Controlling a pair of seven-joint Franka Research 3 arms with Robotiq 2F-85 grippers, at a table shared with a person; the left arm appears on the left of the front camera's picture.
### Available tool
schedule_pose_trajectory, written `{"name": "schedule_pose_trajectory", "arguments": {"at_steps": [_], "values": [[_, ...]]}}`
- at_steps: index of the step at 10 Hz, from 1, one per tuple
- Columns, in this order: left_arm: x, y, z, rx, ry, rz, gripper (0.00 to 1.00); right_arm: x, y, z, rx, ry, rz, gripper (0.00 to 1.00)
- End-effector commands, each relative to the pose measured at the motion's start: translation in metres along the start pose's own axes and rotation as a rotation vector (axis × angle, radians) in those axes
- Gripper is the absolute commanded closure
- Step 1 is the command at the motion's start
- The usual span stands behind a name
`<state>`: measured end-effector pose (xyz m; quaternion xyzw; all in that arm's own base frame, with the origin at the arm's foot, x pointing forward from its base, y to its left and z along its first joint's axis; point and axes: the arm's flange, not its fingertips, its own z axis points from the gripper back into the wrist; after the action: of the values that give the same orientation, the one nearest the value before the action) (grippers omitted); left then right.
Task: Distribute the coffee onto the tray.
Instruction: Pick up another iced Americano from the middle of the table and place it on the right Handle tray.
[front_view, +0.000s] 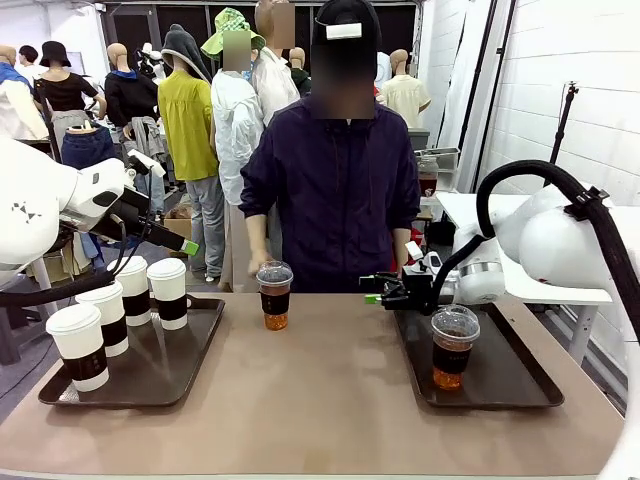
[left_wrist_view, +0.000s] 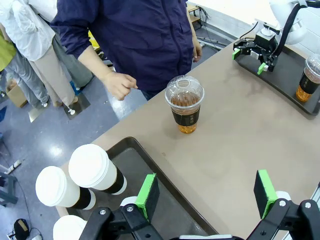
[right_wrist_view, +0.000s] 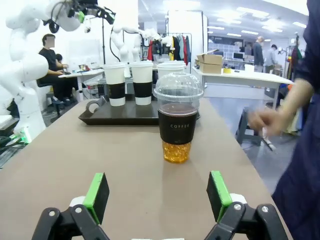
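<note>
Clear cup (front_view: 274, 295) stands upright on bare surface (front_view: 330, 400) near its far edge, between left tray (front_view: 170, 365) and right tray (front_view: 500, 370). Thin plastic, part-full: probably light, squashy, lid may pop. Best gripped gently across dark sleeve (right_wrist_view: 177, 127). Right fingers (right_wrist_view: 97, 192) spread, facing it, not touching; left fingers (left_wrist_view: 147, 195) spread too.
</note>
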<state>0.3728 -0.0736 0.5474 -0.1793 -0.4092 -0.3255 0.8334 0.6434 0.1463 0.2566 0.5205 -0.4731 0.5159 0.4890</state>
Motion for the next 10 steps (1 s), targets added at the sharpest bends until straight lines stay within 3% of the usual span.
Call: {"name": "schedule_pose_trajectory", "arguments": {"at_steps": [1,5,10], "values": [[-0.001,0.001,0.0,-0.007,-0.003,0.006,0.0,-0.004,-0.019,-0.012,0.021,0.022,-0.029,0.0],[-0.001,0.001,0.0,-0.007,-0.003,0.006,0.0,-0.007,-0.025,-0.032,0.015,0.03,-0.037,0.0],[-0.001,0.001,0.0,-0.007,-0.003,0.006,0.0,-0.01,-0.016,-0.026,0.016,0.014,-0.017,0.0]]}}
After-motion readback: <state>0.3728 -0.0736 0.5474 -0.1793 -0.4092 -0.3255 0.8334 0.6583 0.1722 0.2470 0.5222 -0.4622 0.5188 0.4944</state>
